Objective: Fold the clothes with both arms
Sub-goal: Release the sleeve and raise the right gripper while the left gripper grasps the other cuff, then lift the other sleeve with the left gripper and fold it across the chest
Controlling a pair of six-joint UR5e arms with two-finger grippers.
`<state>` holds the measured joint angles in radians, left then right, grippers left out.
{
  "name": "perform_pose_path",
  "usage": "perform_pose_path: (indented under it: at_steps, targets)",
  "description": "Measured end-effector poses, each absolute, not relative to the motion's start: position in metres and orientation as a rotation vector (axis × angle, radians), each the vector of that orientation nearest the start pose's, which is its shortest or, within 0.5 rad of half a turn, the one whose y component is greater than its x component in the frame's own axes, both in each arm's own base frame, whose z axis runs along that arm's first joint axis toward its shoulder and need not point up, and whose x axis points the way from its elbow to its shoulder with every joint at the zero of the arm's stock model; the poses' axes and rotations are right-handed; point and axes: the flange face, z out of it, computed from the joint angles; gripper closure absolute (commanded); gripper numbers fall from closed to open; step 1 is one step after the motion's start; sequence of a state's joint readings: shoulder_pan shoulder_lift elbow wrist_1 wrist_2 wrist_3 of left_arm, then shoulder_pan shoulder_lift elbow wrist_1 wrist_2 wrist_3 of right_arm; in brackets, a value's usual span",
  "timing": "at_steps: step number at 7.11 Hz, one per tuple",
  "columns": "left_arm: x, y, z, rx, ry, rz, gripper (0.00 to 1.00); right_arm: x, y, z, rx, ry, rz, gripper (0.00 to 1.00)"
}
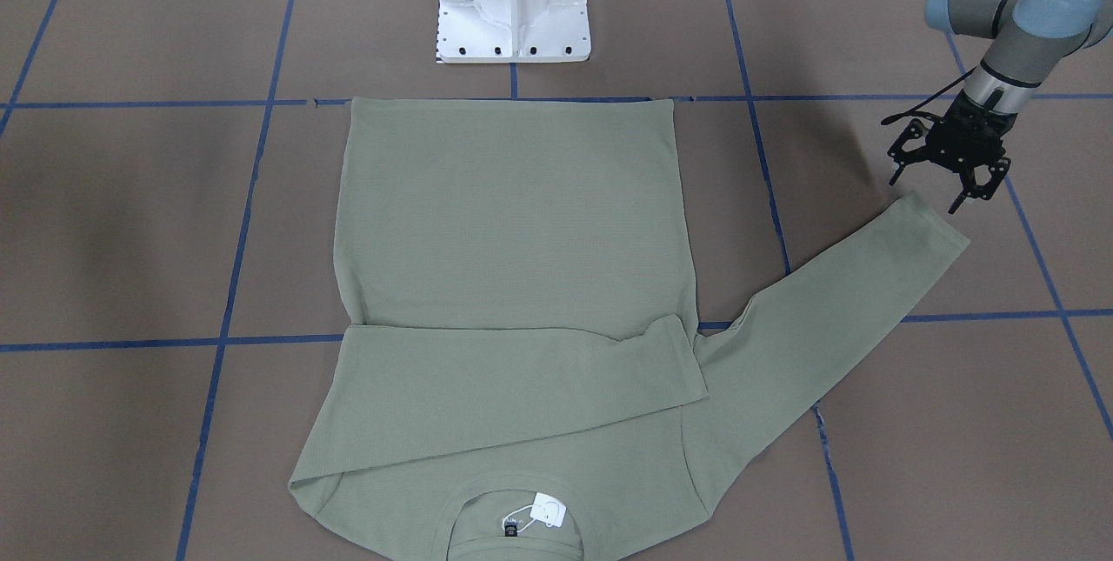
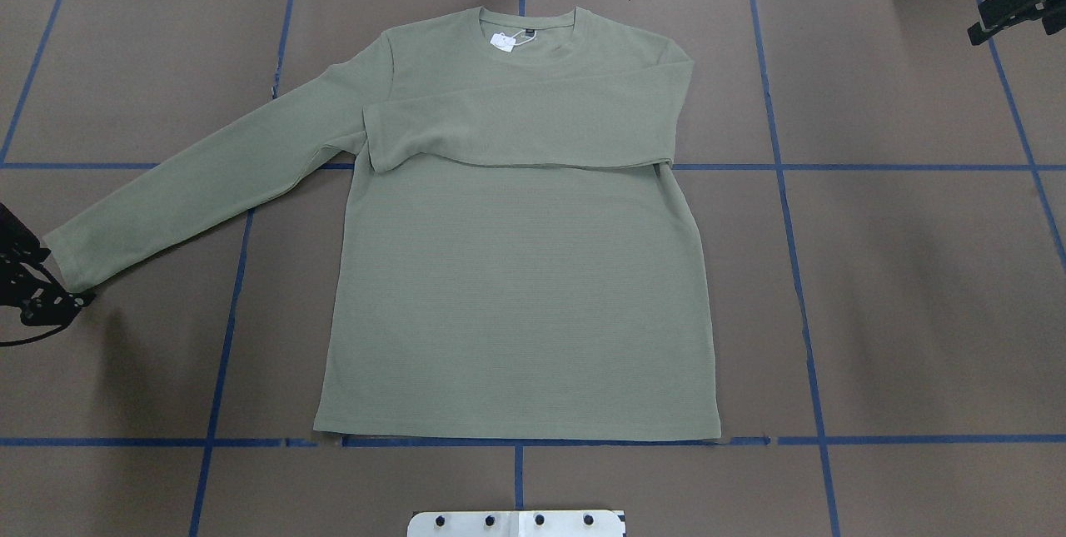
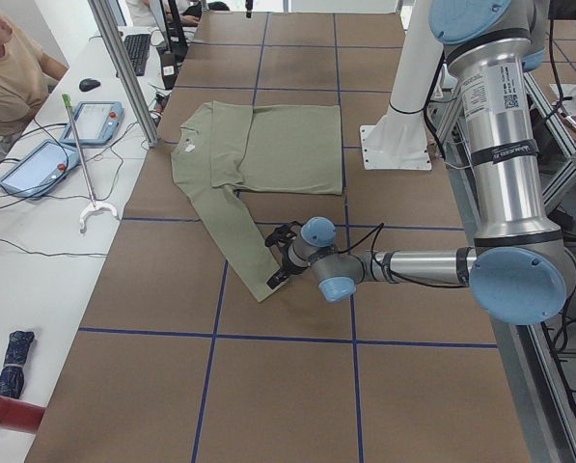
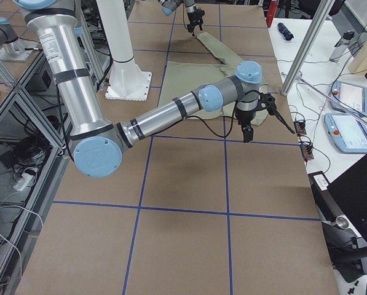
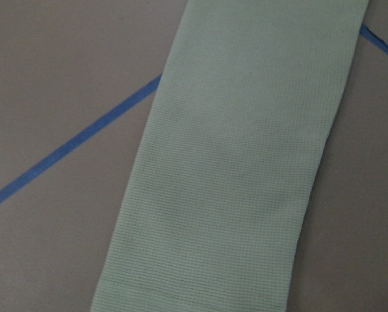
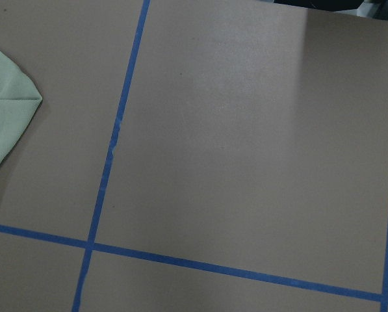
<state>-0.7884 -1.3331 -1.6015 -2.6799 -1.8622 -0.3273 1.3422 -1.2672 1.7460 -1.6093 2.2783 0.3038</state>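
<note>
Inspection of the work area. The sage-green shirt [image 2: 516, 295] is lying flat in the middle of the brown counter [image 2: 916, 287], hem toward the white pedestal base [image 1: 513, 13] and neckline toward the far edge. A white tag [image 2: 501, 41] is showing at the neck opening.

The sleeve on the robot's right side [image 2: 516, 129] is lying folded across the chest, its end reaching the opposite armpit. The sleeve on the robot's left side [image 2: 208, 179] is stretching out diagonally over the counter, and its cuff [image 2: 67, 258] is resting flat.

The left gripper [image 1: 939, 183] is hanging just beside that cuff, on its outer side. Its fingers are standing apart and are gripping nothing. Its wrist camera is looking straight down on the cuff end [image 5: 194, 296] and on a blue tape line [image 5: 70, 146] beside it.

The right gripper [image 4: 263, 120] is standing off to the shirt's right side, near the folded shoulder and over bare counter. Seen from the right end, its fingers are splayed apart and are carrying nothing. In the overhead view it is showing only as a dark shape at the upper right corner [image 2: 1012, 8]. Its wrist camera is catching only a folded corner of the shirt [image 6: 2, 123] at the picture's left edge.
</note>
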Motion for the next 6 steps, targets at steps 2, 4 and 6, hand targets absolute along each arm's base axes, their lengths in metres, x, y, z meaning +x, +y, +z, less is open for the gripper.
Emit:
perform_pose_path:
  at_steps: [2,4,6]
  targets:
    - [0.2261,-0.3692,0.6389,0.625,0.708,0.566,0.92,-0.0684,-0.5969,0.4144,0.223,-0.781,-0.084,0.00]
    - [0.2261,-0.3682,0.6403,0.622,0.706,0.568,1.00,-0.0683,-0.5967,0.4143,0.223,-0.781,-0.083,0.00]
    - [0.2250,-0.3675,0.6374,0.627,0.710,0.570,1.00,-0.0682,-0.5966,0.4141,0.222,-0.780,-0.080,0.00]
